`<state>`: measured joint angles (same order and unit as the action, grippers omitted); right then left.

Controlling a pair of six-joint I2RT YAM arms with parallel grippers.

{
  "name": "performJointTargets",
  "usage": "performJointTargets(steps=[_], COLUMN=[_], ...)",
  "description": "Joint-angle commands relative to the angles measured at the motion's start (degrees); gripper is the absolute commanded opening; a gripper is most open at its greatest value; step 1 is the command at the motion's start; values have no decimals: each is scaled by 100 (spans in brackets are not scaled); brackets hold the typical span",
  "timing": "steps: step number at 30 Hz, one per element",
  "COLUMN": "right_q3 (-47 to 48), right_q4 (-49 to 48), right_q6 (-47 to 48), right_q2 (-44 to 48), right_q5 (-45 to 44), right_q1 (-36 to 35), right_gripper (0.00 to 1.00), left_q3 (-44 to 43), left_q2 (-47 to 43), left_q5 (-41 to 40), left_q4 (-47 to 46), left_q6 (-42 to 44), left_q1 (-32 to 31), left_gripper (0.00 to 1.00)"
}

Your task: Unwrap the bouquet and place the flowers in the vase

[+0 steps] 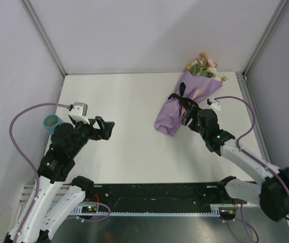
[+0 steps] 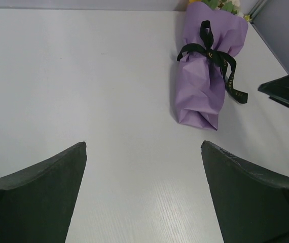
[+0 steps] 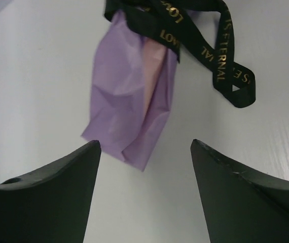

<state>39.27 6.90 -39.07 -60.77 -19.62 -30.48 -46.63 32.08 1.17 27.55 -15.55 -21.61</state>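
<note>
Plainly, the left fingers [image 2: 43, 202] spread wide and empty above the surface [image 2: 83, 76], while the right fingers [image 3: 48, 192] stand open near the bouquet [image 3: 129, 101], gripping nothing.

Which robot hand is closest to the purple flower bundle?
The right gripper: it sits right beside the bouquet, by its black ribbon. The left gripper is far across the table, near the teal vase.

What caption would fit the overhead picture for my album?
The open right claw hangs by a ribbon-tied purple bouquet; the teal vase stands far left.
</note>
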Motion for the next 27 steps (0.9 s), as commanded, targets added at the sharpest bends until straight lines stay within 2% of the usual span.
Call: performJointTargets(steps=[1, 3, 6, 9, 13, 21, 27], right_q3=[-105, -104, -103, -82, 72, 257, 294], right_q4=[-1585, -1964, -2416, -2853, -2977, -2804, -2786], right_q6=[-70, -181, -537, -730, -862, -762, -565], right_q2=[-826, -1267, -1880, -2391, -2955, -3480, -3647], right_q5=[610, 789, 990, 1199, 1165, 890, 830], right_q1=[407, 562, 730, 786, 797, 811, 819], right_gripper=[72, 64, 61, 62, 63, 64, 69], left_q3=[-63, -65, -59, -49, -56, -54, -65], left_q2=[-47, -29, 0, 29, 109, 228, 440], left_q5=[-95, -65, -10, 33, 87, 133, 248], left_q4=[-171, -171, -177, -172, -171, -172, -171], left_q6=[-55, -65, -87, -107, -136, -180, -237], left_q1=[-37, -37, -38, -37, -37, -37, -37], left_gripper=[100, 100, 100, 100, 100, 100, 100])
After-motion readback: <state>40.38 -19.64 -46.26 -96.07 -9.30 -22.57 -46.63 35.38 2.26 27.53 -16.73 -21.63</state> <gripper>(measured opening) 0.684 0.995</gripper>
